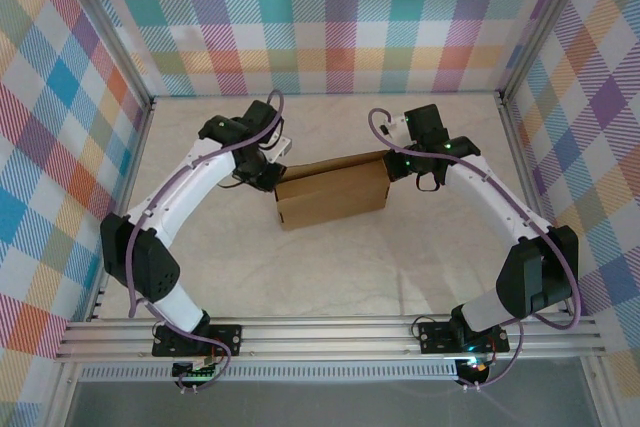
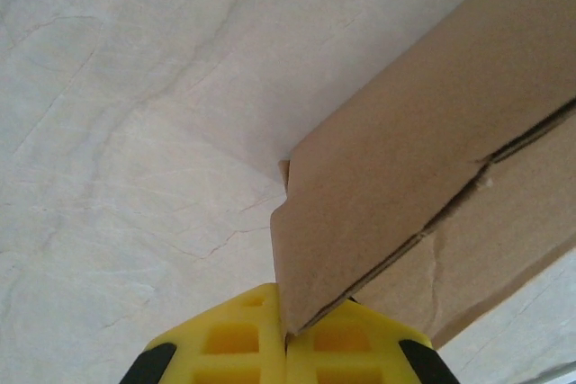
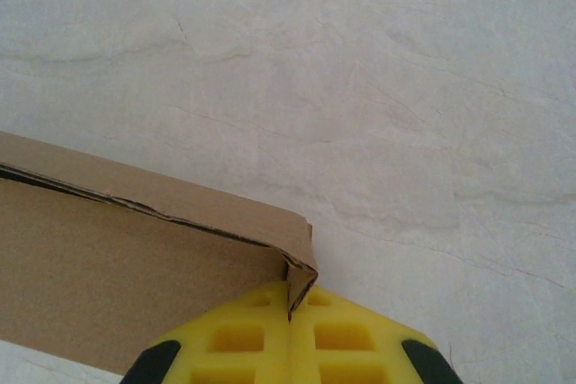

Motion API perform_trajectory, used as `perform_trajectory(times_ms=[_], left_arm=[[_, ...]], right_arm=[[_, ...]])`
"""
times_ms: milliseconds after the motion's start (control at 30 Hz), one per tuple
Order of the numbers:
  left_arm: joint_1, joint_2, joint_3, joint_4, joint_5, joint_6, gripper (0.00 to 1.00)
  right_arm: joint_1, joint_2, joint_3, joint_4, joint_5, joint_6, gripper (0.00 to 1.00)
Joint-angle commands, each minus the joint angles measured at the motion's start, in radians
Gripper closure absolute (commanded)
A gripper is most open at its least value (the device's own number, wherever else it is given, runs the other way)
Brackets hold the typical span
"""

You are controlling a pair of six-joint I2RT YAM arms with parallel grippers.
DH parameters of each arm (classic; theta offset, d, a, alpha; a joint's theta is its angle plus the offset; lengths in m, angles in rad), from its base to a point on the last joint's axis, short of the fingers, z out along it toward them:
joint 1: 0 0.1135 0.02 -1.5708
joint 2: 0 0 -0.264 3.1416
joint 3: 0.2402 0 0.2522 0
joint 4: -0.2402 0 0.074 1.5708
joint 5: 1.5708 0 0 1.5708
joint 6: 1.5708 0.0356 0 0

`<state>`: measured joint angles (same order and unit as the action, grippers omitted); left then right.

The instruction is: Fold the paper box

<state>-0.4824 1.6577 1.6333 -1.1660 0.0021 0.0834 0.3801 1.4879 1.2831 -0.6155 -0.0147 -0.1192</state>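
Note:
The paper box [image 1: 333, 195] is plain brown cardboard, standing as a folded rectangular shape in the middle of the table. My left gripper [image 1: 268, 175] is at its left end and my right gripper [image 1: 400, 163] at its right end. In the left wrist view the yellow fingers [image 2: 229, 343] are pressed together on a corner of the cardboard [image 2: 396, 195]. In the right wrist view the yellow fingers [image 3: 337, 339] pinch the box's folded corner [image 3: 300, 269], with the box wall [image 3: 117, 267] stretching left.
The white table cloth [image 1: 330, 277] lies in front of the box. Plaid walls [image 1: 330, 17] with metal frame posts enclose the back and sides. An aluminium rail [image 1: 330, 337] carries both arm bases at the near edge.

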Motion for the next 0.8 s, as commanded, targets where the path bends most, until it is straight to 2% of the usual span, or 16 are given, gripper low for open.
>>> perform_trajectory(times_ms=[0,233,400,667,767], left_arm=[[0.0,0.043,0.07,-0.008,0.096,-0.09,1.0],[0.012,0.117,0.194,-0.081,0.083,-0.216,1.0],[0.052,0.189,0.284,-0.113,0.193,-0.342,1.0],[0.108,0.293,0.389,-0.183,0.337,-0.415,1.0],[0.137,0.308,0.393,-0.166,0.437,-0.451,1.0]], right_arm=[[0.013,0.027,-0.005,-0.112,-0.021,0.001,1.0],[0.019,0.031,-0.003,-0.118,-0.008,-0.006,1.0],[0.025,0.037,-0.002,-0.119,-0.004,-0.011,1.0],[0.045,0.041,0.006,-0.127,0.028,-0.032,1.0],[0.049,0.043,0.009,-0.133,0.038,-0.036,1.0]])
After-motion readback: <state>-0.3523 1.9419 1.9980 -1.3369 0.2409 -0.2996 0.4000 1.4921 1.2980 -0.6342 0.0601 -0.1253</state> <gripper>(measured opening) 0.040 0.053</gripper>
